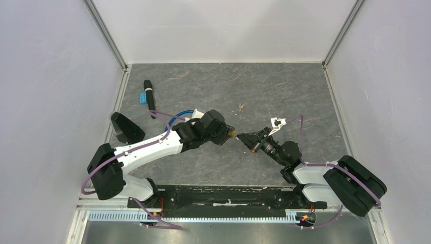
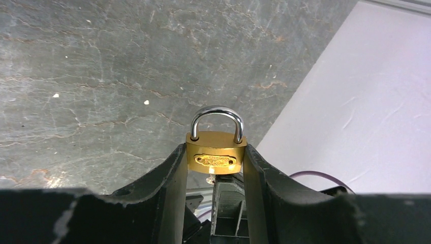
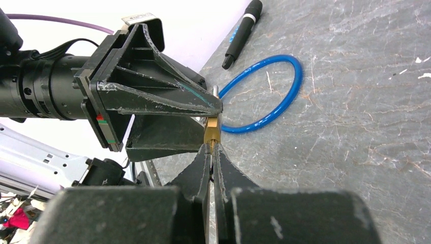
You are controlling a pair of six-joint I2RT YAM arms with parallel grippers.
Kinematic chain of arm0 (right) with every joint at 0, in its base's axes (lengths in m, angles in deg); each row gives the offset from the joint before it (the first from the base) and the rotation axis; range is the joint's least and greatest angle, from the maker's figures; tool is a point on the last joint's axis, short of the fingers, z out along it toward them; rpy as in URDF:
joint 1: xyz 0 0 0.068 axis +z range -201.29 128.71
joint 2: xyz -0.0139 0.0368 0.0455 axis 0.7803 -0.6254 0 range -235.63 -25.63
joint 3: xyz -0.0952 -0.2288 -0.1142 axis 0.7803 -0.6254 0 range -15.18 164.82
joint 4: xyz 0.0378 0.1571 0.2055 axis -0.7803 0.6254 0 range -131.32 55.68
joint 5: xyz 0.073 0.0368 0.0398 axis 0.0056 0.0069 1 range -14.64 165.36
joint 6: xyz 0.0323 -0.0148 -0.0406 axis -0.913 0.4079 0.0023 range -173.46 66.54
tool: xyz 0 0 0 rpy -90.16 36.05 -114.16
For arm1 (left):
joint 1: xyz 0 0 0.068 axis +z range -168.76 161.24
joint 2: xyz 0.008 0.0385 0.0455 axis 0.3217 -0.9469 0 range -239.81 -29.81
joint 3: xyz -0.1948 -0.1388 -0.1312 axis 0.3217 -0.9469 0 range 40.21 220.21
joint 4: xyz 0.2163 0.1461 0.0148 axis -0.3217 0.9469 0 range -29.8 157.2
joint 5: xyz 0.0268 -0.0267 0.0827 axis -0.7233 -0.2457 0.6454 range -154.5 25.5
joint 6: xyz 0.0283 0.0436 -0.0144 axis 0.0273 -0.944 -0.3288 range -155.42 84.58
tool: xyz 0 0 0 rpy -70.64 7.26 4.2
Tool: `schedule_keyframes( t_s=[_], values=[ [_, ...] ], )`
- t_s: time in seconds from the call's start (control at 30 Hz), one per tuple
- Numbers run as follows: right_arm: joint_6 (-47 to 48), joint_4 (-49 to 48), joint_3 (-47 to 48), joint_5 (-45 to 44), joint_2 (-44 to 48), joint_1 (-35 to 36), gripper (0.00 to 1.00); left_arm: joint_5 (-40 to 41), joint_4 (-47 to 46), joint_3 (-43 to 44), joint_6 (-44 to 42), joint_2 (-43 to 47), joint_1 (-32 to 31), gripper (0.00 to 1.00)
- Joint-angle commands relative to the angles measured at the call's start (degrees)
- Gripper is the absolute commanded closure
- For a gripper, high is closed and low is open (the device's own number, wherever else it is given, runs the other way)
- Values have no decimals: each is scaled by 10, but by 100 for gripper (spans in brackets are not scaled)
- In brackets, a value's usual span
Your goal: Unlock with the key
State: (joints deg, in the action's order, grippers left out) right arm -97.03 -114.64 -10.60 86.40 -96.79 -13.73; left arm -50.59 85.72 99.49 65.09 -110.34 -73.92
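Observation:
A brass padlock (image 2: 216, 152) with a closed steel shackle (image 2: 217, 114) is clamped between my left gripper's fingers (image 2: 175, 173), held above the table. My left gripper (image 1: 231, 133) is shut on it. In the top view the padlock (image 1: 233, 133) shows as a small brass spot between the two arms. My right gripper (image 3: 211, 148) is shut on a thin key, its tips pressed against the padlock's bottom (image 3: 211, 129). Only a small silver bit of the key (image 2: 211, 179) shows under the lock body. My right gripper (image 1: 243, 138) meets the left one at mid-table.
A blue ring (image 3: 264, 91) lies on the grey table beyond the padlock. A black microphone (image 1: 149, 96) and a small blue block (image 1: 144, 96) lie at the back left. A small scrap (image 1: 241, 107) lies at mid-table. White walls enclose three sides.

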Motion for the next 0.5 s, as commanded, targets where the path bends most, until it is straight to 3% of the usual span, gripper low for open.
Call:
schedule_keyframes(
  t_s=[0.0, 0.47],
  values=[
    [33, -75, 14, -1, -4, 7, 100, -43, -82, -21, 40, 33, -21, 98],
    [64, -139, 29, 37, -51, 28, 100, -49, -127, -24, 23, 49, -20, 98]
  ],
)
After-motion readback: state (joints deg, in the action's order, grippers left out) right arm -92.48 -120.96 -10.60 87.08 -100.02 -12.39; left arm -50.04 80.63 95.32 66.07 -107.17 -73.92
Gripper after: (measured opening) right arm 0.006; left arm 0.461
